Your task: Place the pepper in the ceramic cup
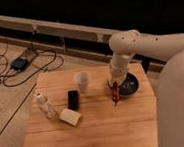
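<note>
The dark-red pepper (115,93) hangs lengthwise from my gripper (116,83), held above the right part of the wooden table (92,126). The gripper is shut on its upper end, just left of the dark round bowl (128,85). The pale ceramic cup (82,81) stands upright at the table's back middle, a hand's width left of the pepper. My white arm (132,45) reaches in from the right.
A small clear bottle (45,104) stands at the left. A black flat object (73,99) and a pale sponge-like block (69,117) lie near the middle left. Cables and a dark box (19,63) lie on the floor behind.
</note>
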